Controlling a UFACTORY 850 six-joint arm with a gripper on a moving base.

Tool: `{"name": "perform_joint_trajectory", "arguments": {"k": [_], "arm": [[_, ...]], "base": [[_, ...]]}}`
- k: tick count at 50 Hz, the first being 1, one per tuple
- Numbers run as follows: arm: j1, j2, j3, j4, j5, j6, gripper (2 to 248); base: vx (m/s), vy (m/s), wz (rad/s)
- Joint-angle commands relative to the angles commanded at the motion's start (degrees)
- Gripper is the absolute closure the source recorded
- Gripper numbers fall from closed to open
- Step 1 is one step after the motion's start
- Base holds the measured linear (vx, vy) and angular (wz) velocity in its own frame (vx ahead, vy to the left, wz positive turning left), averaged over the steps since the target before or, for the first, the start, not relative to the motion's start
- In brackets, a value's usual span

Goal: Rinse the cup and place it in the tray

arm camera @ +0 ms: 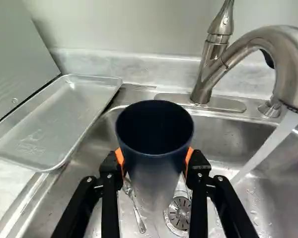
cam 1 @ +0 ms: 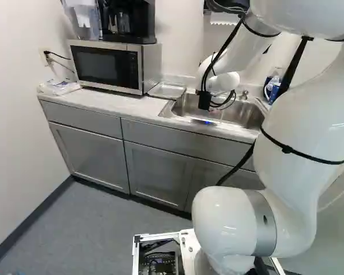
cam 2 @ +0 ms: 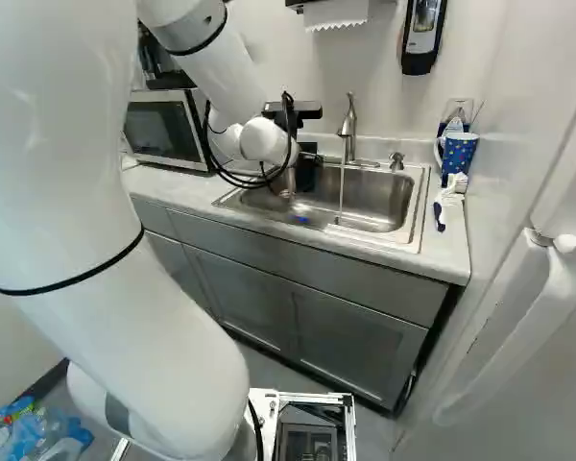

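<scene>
And there you have it: your claw [cam 2: 307,171] closes on the dark blue cup [arm camera: 154,144] from both sides, fingers parted by its width, over the sink [arm camera: 84,198]. Water [arm camera: 268,146] runs beside it, the tray [arm camera: 54,119] sits near the microwave [cam 1: 106,66], and the cup's base seems to hang by the drain [arm camera: 179,213], though that's hard to see.

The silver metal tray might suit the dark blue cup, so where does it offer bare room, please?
The tray is bare across its floor, inside the raised rim, between the boxy grey microwave and the stainless steel sink. Over the sink it is more crowded: the cup in the black hand, a thin metal utensil beneath, and running water alongside.
</scene>
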Motion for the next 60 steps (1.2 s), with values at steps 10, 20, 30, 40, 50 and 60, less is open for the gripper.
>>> {"name": "perform_joint_trajectory", "arguments": {"k": [10,20,30,40,50,60], "arm": [[0.0,-0.1,0.0,0.0,1.8,0.0,124],[0.0,-0.1,0.0,0.0,3.6,0.0,124],[0.0,-0.4,0.1,0.0,5.0,0.0,124],[0.0,-1.3,0.2,0.0,5.8,0.0,124],[0.0,-2.4,0.3,0.0,6.6,0.0,124],[0.0,-3.6,0.4,0.0,7.4,0.0,124]], "base": [[0.0,0.0,0.0],[0.0,0.0,0.0],[0.0,0.0,0.0],[0.0,0.0,0.0],[0.0,0.0,0.0],[0.0,0.0,0.0]]}}
